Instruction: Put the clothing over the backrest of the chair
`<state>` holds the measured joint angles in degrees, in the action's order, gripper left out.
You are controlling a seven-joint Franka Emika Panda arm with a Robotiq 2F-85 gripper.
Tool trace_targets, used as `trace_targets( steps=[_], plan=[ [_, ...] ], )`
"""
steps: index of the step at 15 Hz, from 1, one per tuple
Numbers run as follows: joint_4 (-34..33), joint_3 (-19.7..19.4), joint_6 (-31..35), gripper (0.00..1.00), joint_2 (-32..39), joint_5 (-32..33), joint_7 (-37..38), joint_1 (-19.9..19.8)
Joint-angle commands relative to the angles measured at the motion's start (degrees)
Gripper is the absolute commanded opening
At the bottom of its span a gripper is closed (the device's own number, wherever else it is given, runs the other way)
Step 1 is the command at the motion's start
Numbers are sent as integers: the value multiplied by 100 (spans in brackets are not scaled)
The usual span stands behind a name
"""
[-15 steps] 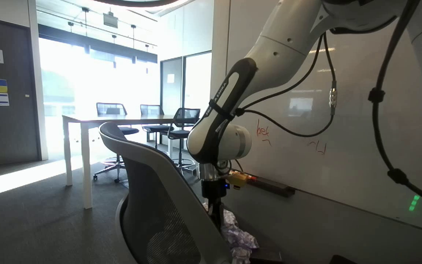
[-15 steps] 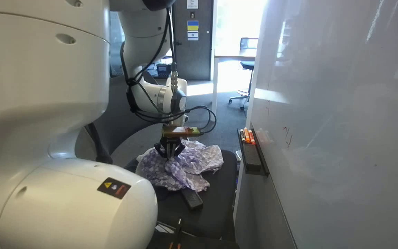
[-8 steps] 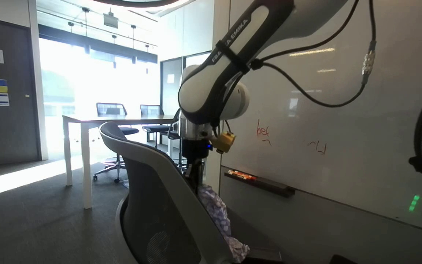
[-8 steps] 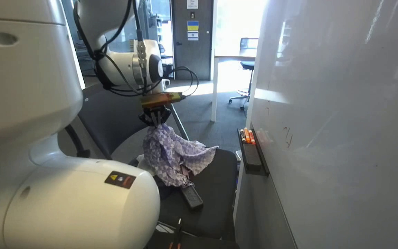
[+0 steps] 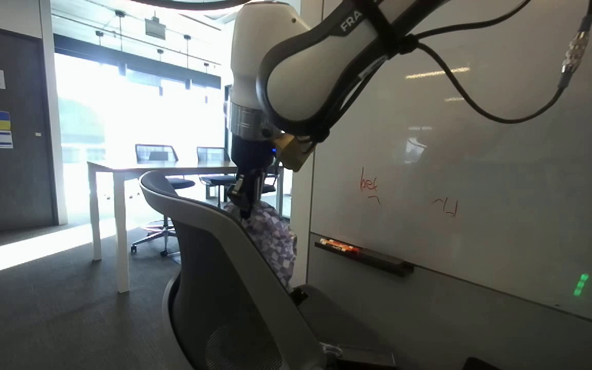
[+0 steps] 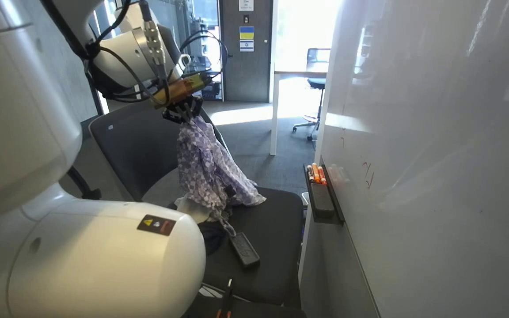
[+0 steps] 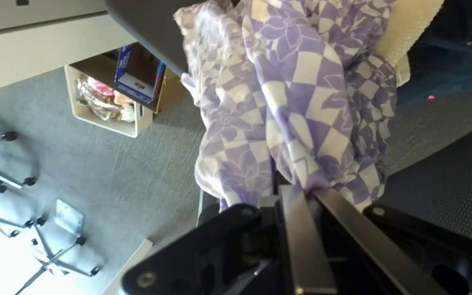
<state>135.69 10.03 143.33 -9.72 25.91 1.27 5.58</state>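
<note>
Clothing [image 7: 301, 102] with purple and white checks is held just beside the chair's backrest [image 6: 135, 145], its top pinched in the nearly closed gripper [image 7: 309, 190]. Its lower folds are seen against the dark seat [image 6: 276, 229]; contact there cannot be judged.

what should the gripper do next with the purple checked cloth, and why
Probably raise the gripper a little before moving across: it holds the cloth pinched, but the cloth hangs toward the seat, in front of the backrest, with none visibly draped over it.
</note>
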Motion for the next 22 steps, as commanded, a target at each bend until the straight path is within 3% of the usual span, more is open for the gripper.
trace_targets(
  steps=[1,7,11,14,18,22],
  plan=[
    [89,475,88,1,-585,952,1387,-14],
    [-520,1253,-219,3,-823,2549,3388,-112],
    [-830,1340,-171,3,-769,2947,4539,57],
    [-920,1293,31,3,-622,2715,4515,308],
    [-936,1188,685,2,-296,1739,3890,752],
    [-833,1200,1077,3,-177,805,3236,925]
  ],
)
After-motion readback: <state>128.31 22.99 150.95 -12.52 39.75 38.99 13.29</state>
